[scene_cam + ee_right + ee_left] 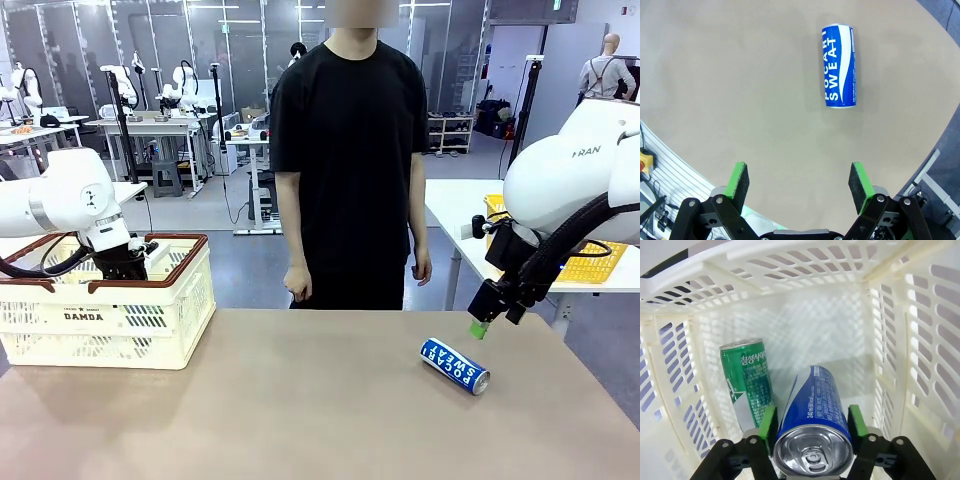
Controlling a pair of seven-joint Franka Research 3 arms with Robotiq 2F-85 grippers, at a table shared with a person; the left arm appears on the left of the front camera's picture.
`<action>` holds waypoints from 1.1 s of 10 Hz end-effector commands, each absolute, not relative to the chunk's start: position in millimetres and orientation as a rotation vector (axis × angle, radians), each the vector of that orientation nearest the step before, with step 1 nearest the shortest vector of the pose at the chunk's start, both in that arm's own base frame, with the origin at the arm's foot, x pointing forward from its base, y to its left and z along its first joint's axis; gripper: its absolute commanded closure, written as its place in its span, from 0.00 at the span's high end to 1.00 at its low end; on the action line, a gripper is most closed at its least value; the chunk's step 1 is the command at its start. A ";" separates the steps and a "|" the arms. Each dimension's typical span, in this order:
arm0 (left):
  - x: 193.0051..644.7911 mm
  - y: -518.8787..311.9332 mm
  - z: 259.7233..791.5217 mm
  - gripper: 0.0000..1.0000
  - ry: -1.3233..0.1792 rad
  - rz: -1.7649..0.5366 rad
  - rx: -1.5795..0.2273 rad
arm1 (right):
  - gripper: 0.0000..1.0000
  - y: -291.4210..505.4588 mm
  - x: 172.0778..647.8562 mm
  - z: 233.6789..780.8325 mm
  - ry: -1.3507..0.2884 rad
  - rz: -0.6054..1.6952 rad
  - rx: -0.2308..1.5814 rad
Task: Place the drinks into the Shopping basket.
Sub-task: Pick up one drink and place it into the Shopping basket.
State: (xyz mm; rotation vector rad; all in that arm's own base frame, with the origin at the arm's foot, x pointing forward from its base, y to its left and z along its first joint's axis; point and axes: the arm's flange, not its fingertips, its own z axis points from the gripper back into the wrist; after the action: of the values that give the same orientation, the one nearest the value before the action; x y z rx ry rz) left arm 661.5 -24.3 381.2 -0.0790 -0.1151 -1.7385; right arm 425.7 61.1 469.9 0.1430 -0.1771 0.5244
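The cream Shopping basket (110, 320) with "DAMDA" on its side sits at the table's left. My left gripper (812, 422) reaches down inside it, open around a blue and white can (812, 415) with a silver top. A green can (747, 385) with white lettering lies on the basket floor (805, 340) beside it. Another blue and white can (454, 366) (839, 66) lies on its side on the table at the right. My right gripper (480, 328) (799, 182) hangs open above the table, near that can and apart from it.
A person in black stands at the far side of the table, hands down. A yellow mesh basket (590, 262) sits on another table behind my right arm. Brown tabletop (300, 400) stretches between the basket and the lying can.
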 end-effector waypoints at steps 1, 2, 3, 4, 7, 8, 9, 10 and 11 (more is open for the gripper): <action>663.6 -23.8 389.6 0.96 -0.132 -1.709 -0.121 | 1.00 59.0 426.0 470.8 -0.172 0.532 0.135; 661.8 -23.2 396.2 1.00 -0.129 -1.712 -0.117 | 1.00 59.0 426.0 470.8 -0.172 0.532 0.135; 659.1 -21.6 404.0 1.00 -0.116 -1.713 -0.108 | 1.00 59.0 426.0 470.8 -0.172 0.532 0.135; 656.7 -20.6 411.4 1.00 -0.116 -1.719 -0.098 | 1.00 59.0 426.0 470.8 -0.172 0.532 0.135; 647.8 -16.9 437.0 1.00 -0.090 -1.728 -0.074 | 1.00 59.0 426.0 470.8 -0.172 0.532 0.135; 645.5 -16.7 447.4 1.00 -0.089 -1.728 -0.068 | 1.00 59.0 426.0 470.8 -0.172 0.532 0.135; 644.6 -16.7 456.9 1.00 -0.094 -1.732 -0.052 | 1.00 59.0 426.0 470.8 -0.172 0.532 0.135; 643.8 -16.8 464.0 1.00 -0.106 -1.735 -0.047 | 1.00 59.0 426.0 470.8 -0.172 0.532 0.135; 643.5 -16.2 467.9 1.00 -0.110 -1.744 -0.059 | 1.00 59.0 426.0 470.8 -0.172 0.532 0.135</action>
State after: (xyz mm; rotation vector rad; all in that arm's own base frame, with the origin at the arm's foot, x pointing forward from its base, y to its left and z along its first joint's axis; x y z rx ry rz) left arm 645.7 -18.0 465.4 -0.0381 -0.1332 -1.7446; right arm 425.7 61.1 469.9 0.1430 -0.1771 0.5244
